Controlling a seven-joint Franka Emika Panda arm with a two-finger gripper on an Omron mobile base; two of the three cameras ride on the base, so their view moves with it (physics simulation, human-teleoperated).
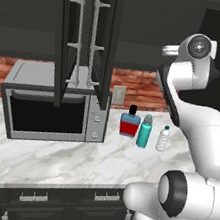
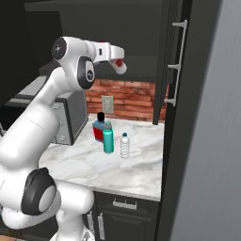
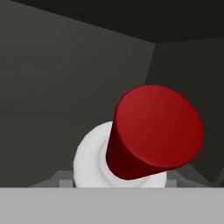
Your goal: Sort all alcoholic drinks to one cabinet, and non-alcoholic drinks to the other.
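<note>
My gripper (image 2: 117, 63) is raised in front of the dark upper cabinet (image 2: 136, 42) and shut on the slim white bottle (image 3: 89, 159), whose red cap (image 3: 153, 131) fills the hand view against the cabinet's dark inner walls. Three bottles stand together on the marble counter (image 1: 73, 161). They are the squat blue one with a red label (image 1: 129, 125) (image 2: 99, 129), the teal one (image 1: 144, 132) (image 2: 108, 138) and the small clear ribbed one (image 1: 163, 139) (image 2: 124, 146). Two black cabinet doors (image 1: 68, 39) (image 1: 106, 40) with silver handles hang open at the left.
A silver microwave (image 1: 52, 105) sits on the counter under the open doors. A brick backsplash (image 2: 132, 99) with a wall socket (image 1: 118, 95) runs behind the bottles. Another open black door (image 2: 174, 61) with a bar handle stands at the counter's right end.
</note>
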